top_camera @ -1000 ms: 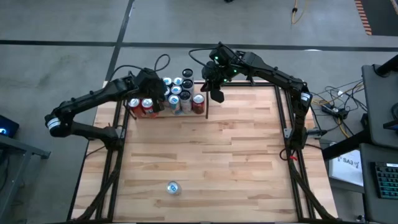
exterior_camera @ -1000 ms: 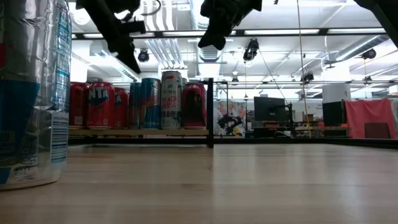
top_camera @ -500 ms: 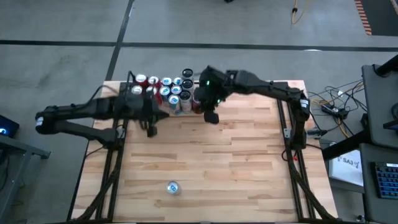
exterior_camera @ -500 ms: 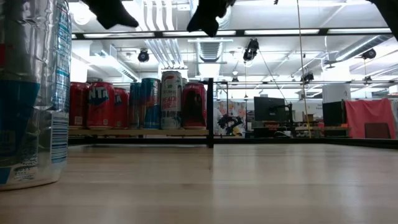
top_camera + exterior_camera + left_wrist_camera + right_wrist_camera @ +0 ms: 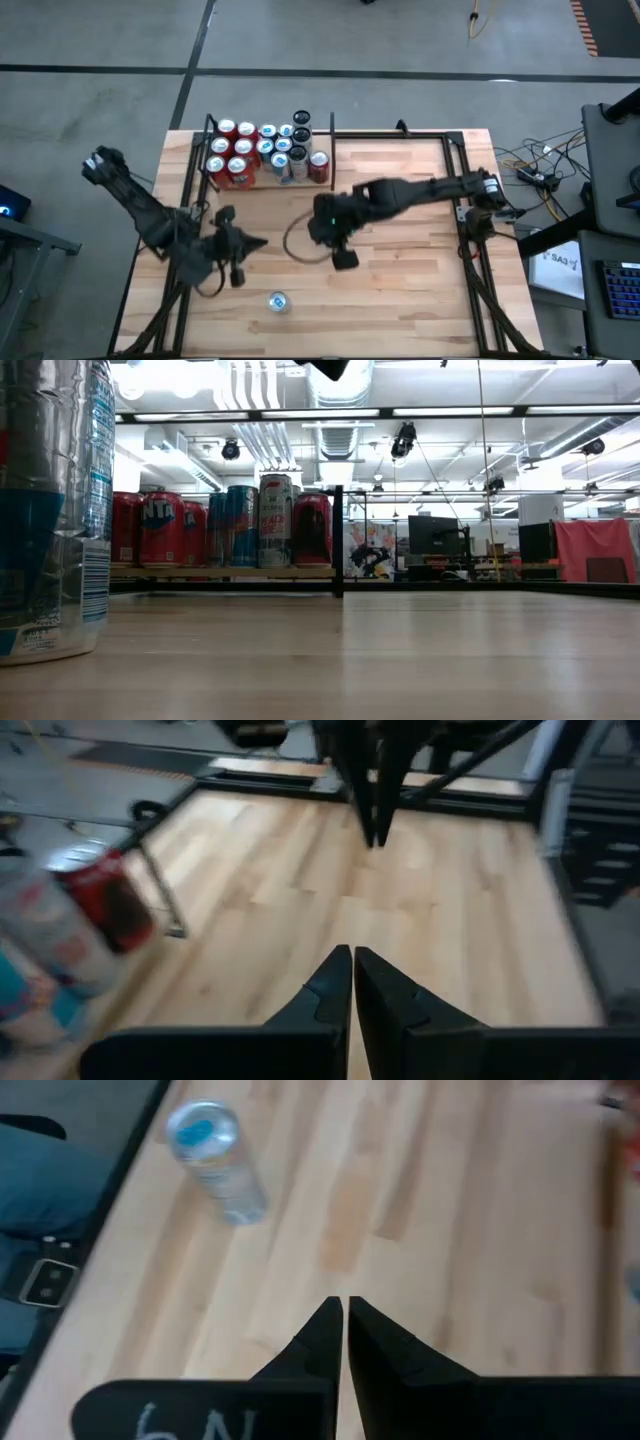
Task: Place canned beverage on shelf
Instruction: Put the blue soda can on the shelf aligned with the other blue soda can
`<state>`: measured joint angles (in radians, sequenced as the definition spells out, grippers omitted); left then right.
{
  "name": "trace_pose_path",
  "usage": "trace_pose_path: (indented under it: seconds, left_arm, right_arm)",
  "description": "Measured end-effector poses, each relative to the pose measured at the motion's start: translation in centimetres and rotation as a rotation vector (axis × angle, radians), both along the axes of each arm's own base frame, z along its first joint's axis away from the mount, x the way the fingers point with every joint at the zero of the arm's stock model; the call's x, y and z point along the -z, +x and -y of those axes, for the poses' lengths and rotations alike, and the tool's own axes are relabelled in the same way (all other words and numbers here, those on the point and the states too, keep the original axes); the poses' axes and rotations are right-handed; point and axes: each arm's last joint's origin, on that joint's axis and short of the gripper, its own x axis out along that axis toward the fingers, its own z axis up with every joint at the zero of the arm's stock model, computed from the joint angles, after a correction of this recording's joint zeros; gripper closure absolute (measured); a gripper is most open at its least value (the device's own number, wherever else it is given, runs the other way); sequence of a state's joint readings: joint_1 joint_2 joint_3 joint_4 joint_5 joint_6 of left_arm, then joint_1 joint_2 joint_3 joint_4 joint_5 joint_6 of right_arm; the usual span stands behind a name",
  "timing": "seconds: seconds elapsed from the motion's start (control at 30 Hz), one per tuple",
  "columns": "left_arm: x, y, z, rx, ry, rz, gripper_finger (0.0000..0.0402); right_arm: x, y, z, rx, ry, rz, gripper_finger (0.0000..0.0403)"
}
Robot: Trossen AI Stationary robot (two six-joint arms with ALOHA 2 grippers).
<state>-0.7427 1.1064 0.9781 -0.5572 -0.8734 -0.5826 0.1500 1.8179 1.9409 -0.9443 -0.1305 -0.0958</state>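
Big change from half a second ago: both arms have pulled away from the shelf [image 5: 262, 152] and swung down toward the near part of the table [image 5: 400, 290]. In the high view the left gripper [image 5: 238, 262] was just below the cans at upper centre; now it sits at lower left of the frame, not far from the lone can [image 5: 278, 301]. The right gripper [image 5: 343, 256] has dropped from beside the shelf's right post to mid-table, with a cable loop trailing beside it. In the low view the dark shapes that hung along the top edge are nearly gone, only a bit of one left at top centre.

Both grippers are clenched and hold nothing: each wrist view shows the two fingers [image 5: 330, 988] pressed together over bare wood, same for the right arm's fingers [image 5: 322, 1338].

The lone can stands upright near the bottom edge of the high view, well apart from the shelf. It fills the left edge of the low view and shows at upper left in the right wrist view.

The shelf at the top of the table is packed with red, blue and silver cans [image 5: 227, 525] on its plank.

Table is light wood planks in a black frame. Grey concrete floor around it; the low view shows a bright workshop with ceiling lights, monitors and a red cloth at far right.
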Motion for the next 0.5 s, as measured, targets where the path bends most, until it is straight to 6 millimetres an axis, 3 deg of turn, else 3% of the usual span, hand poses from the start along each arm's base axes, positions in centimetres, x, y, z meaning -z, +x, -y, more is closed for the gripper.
trace_pose_path:
  seconds: [0.3,0.5]
  left_arm:
    - [0.7,1.1,4.5,0.062,-0.151,-0.151,0.0402]
    - [2.0,2.1,6.7,0.097,-0.212,-0.416,0.0402]
  right_arm:
    - [5.3,0.5,-5.3,-0.044,0.075,0.062,0.0394]
    - [8.7,0.7,-6.5,0.016,0.093,0.17,0.0394]
